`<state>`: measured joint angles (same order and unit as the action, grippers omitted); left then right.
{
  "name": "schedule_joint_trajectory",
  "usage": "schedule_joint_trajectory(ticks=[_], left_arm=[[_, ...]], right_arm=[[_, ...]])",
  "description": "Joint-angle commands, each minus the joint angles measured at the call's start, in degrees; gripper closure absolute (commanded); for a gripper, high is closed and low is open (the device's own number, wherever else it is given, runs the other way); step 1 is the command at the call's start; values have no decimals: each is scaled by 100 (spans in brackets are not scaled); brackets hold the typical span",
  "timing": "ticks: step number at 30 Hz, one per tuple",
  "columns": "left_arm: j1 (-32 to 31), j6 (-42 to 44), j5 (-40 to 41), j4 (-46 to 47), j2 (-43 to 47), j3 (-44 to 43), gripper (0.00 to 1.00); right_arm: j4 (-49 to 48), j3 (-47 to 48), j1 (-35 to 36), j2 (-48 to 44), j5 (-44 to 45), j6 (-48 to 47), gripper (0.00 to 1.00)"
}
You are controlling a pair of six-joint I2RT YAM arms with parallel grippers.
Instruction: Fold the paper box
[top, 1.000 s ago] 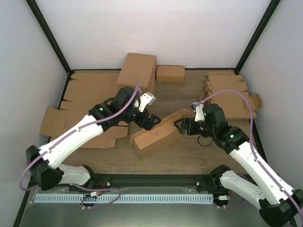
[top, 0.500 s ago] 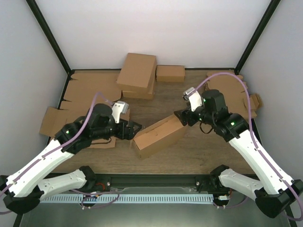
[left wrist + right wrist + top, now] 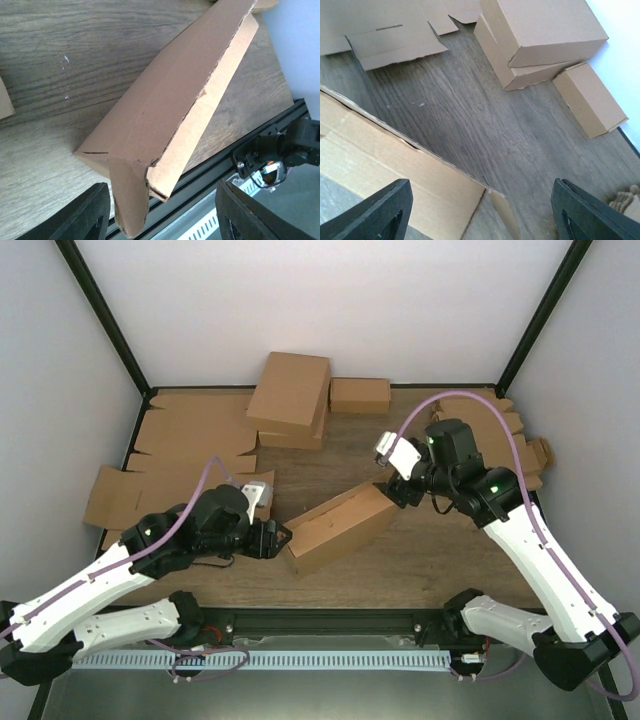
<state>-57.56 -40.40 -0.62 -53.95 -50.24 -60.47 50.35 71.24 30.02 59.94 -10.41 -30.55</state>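
Wooden table [image 3: 430, 555] seen from above, with the long, shallow paper box [image 3: 340, 528] lying slantwise near its middle. My left claw [image 3: 280, 537] is open, fingers apart, just beside the box's near end; my right claw [image 3: 388, 490] is open at the far end

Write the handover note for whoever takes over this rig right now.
Left gripper: open, empty, at the near-left end of the paper box.
Right gripper: open, empty, at its far-right end.
Box: lies diagonally between the arms, closed into a long shape.
Done: main folding, by the look of it.
To do: the left wrist view shows the end flap gaping. It probably needs pressing shut; then check the other end.
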Motion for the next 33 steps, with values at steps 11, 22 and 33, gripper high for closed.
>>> schedule_joint_trajectory(ticks=[11,22,33], left_arm=[[-82,-431,0,-415,95,19,52],[-80,-559,-28,19,90,304,77],[-84,-675,87,170,229,577,91]], right_arm=[[285,140,-1053,189,-793,-1291,26],[-36,-139,-1056,465,-596,-1309,39],[-327,-300,-1096,708,-471,-1206,55]])
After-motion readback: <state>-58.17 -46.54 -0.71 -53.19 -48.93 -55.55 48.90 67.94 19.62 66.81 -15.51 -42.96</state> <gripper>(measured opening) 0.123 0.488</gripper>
